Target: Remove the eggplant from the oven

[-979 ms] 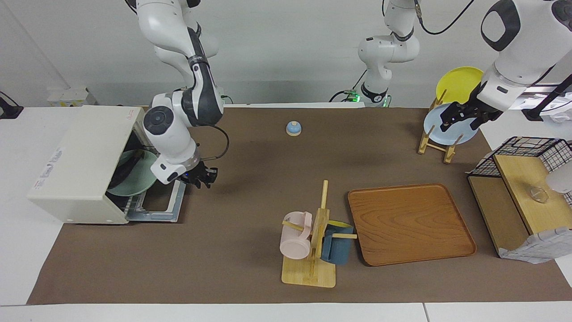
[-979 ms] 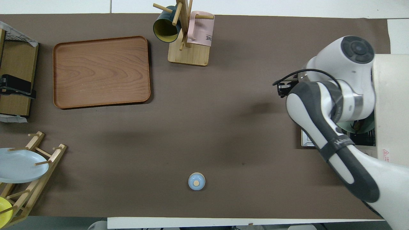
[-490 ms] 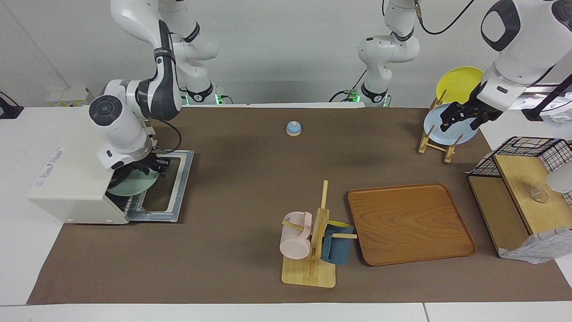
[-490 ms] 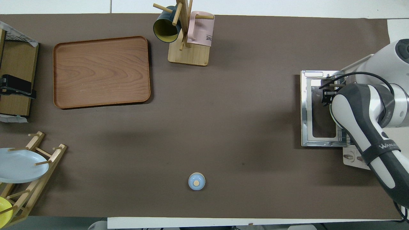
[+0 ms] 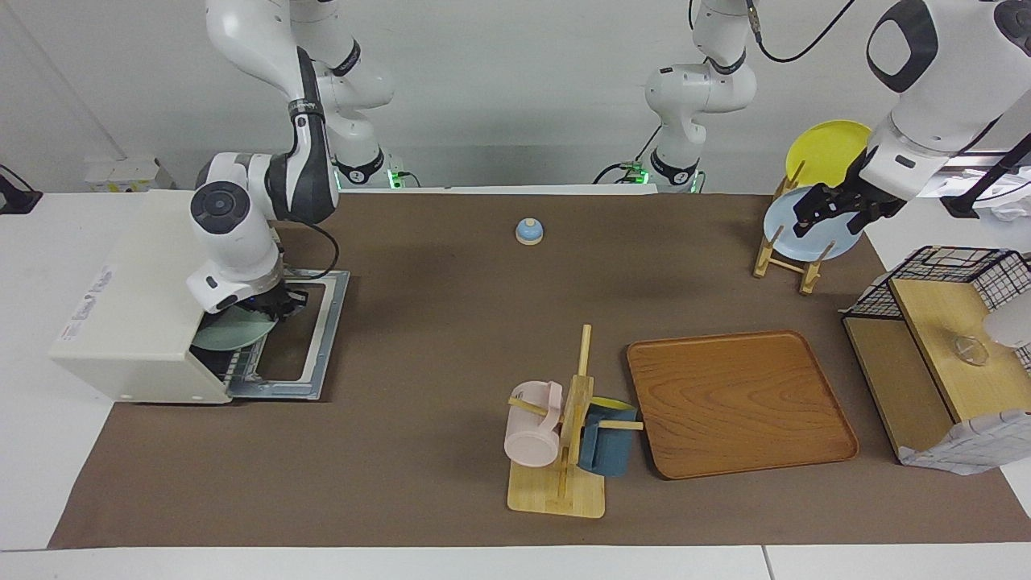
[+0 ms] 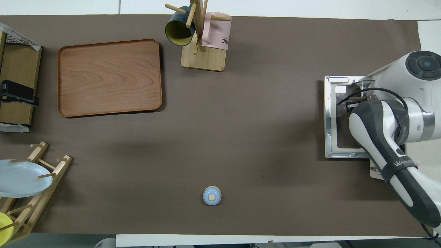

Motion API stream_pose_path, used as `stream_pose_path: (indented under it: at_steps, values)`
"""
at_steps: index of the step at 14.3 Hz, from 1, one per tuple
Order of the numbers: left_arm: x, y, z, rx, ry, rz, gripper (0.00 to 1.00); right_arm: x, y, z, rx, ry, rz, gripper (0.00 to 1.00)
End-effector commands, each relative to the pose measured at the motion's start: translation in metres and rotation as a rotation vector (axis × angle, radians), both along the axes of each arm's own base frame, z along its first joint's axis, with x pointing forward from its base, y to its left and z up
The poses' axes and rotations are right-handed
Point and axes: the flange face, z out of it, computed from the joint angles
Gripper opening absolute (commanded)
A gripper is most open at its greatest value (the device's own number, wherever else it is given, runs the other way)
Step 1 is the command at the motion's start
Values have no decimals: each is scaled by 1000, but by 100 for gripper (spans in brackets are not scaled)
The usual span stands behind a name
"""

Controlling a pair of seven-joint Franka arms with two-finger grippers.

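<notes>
From the facing view, you can see the oven at the right arm's end of the desk with its door already dropped flat, so the opening step is done. The right gripper sits at the oven's mouth, just over the rim of the pale green plate that pokes out on the rack. You cannot tell whether its fingers are spread or closed, or whether they hold anything. The eggplant does not show here; judging by the task, it is most likely on that plate, under the wrist. So the lifting out looks like it is all left to do. The left gripper waits up by the plate rack at the left arm's end, near the corner closest to the robots.

From the overhead view, you see the door lying open, but the right arm covers the oven's mouth, plate and gripper. The eggplant is hidden here too. The left gripper is just inside this view, at its far left edge.
</notes>
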Motion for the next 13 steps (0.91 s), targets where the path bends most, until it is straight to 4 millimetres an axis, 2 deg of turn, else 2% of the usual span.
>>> stream_pose_path:
  at_steps: [1, 2, 4, 7, 9, 11, 12, 13]
  values:
    - [-7, 2, 3, -9, 6, 5, 100, -2, 5, -2, -9, -13, 50, 0]
    - [-7, 1, 3, -9, 7, 3, 100, 2, 20, 1, -12, -12, 78, 0]
    - [-7, 1, 3, -9, 6, 3, 100, 12, 68, 16, -21, -10, 131, 0]
    - [-10, 5, 2, -4, 25, 10, 100, 20, 190, 51, -69, -20, 36, 0]
    - [-12, 21, -2, -1, 27, 39, 100, 23, 290, 58, -23, -26, -74, 0]
    - [-15, 22, -6, -2, 34, 39, 100, 24, 367, 48, 27, -41, -153, 0]
    - [-15, 24, -6, -2, 33, 45, 100, 17, 416, 31, 22, -54, -154, 0]
    - [-17, 28, -8, -2, 38, 53, 100, 17, 452, 24, 50, -81, -173, 0]
